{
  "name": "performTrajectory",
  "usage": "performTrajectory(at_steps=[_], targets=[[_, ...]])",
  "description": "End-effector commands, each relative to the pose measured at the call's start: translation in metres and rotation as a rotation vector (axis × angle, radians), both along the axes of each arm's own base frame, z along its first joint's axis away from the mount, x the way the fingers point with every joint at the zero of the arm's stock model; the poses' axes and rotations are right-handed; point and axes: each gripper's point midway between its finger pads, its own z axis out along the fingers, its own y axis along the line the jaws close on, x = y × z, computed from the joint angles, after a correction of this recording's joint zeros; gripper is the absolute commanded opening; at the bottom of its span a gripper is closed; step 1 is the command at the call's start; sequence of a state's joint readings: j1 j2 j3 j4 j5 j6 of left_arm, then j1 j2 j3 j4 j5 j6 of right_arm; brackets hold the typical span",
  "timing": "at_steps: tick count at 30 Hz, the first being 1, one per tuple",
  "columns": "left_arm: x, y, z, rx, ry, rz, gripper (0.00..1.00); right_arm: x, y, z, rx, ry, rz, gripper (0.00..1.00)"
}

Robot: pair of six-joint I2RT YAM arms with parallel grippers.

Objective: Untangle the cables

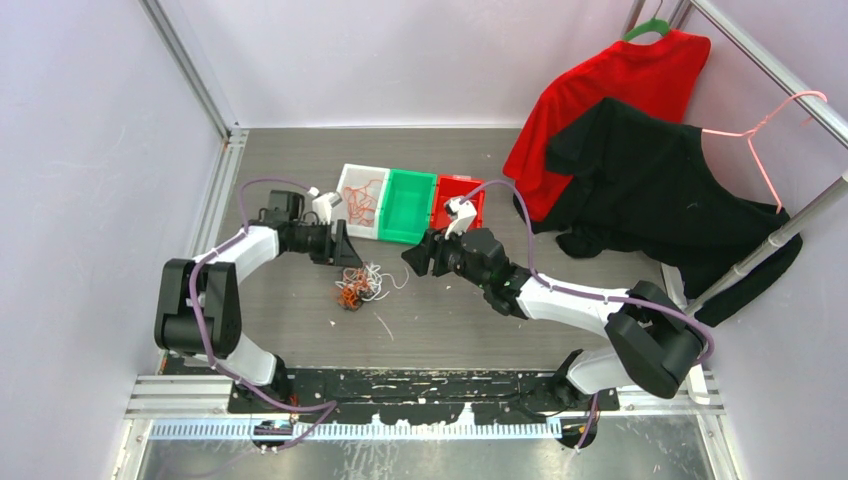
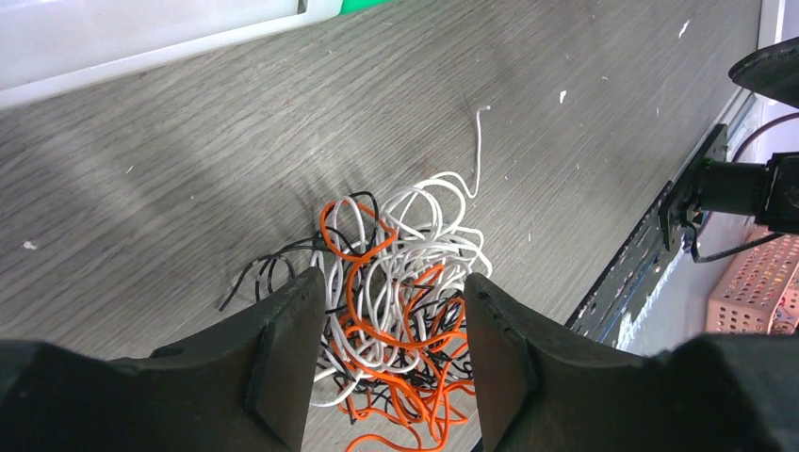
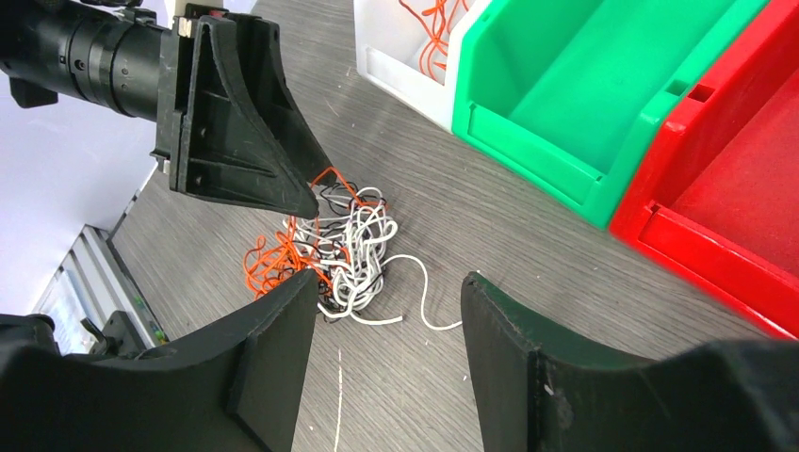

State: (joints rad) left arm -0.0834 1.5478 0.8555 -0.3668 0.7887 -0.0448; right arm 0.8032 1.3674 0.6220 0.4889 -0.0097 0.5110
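The cables [image 1: 360,286] lie as one small clump of orange, white and black curly strands on the grey table between the two arms. My left gripper [image 1: 347,257] hovers just above the clump's far-left side. In the left wrist view the left gripper [image 2: 393,281] is open, and the cables [image 2: 396,311] show on the table between its fingers without being pinched. My right gripper [image 1: 413,258] stands open to the right of the clump. In the right wrist view the right gripper [image 3: 388,280] has nothing between its fingers, and the cables [image 3: 339,247] lie just beyond its left finger.
A white bin [image 1: 346,183] holding several orange strands [image 1: 366,201], a green bin [image 1: 408,205] and a red bin [image 1: 466,189] stand in a row behind the clump. A white scratch marks the table nearer the bases. A red shirt [image 1: 620,80] and a black shirt [image 1: 660,190] hang at the right.
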Motion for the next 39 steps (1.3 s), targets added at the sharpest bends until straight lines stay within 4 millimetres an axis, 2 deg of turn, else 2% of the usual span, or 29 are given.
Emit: performTrajectory(at_steps=[1,11,23,34,39], targets=[[0.009,-0.008,0.010,-0.055,-0.052,-0.028,0.54,0.003,0.002,0.029,0.066,-0.066,-0.005,0.62],[0.002,-0.017,0.037,-0.140,-0.073,-0.060,0.37,0.002,0.002,0.029,0.066,-0.063,-0.006,0.62],[-0.011,-0.018,0.048,-0.156,-0.082,-0.086,0.29,0.001,0.001,0.029,0.062,-0.061,-0.007,0.62],[-0.011,-0.013,0.043,-0.105,-0.103,-0.097,0.18,0.003,0.002,0.029,0.062,-0.060,-0.007,0.62],[-0.005,-0.011,0.053,-0.084,-0.132,-0.095,0.02,0.003,0.005,0.032,0.069,-0.061,-0.001,0.62]])
